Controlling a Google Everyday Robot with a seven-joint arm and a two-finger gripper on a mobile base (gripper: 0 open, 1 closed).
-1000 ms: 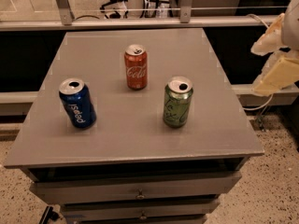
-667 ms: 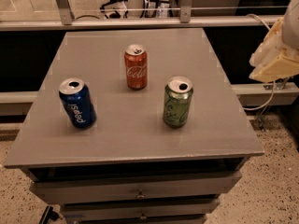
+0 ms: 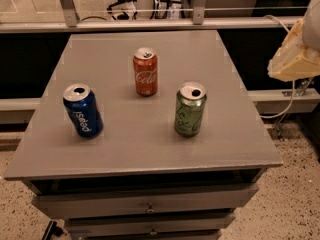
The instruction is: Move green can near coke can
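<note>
The green can (image 3: 189, 110) stands upright on the right half of the grey table (image 3: 145, 149). The coke can (image 3: 145, 72), red with white script, stands upright a little behind it and to its left, apart from it. My gripper (image 3: 292, 59) shows as a pale cream shape at the right edge of the camera view, off the table's right side and well to the right of the green can. It holds nothing that I can see.
A blue Pepsi can (image 3: 82, 111) stands upright on the left part of the table. Drawers (image 3: 147, 208) sit under the table top. A metal rail (image 3: 150, 24) and cables run behind the table. Speckled floor lies to the right.
The gripper has closed partway, staying in place at the right edge of the view. The three cans have not moved.
</note>
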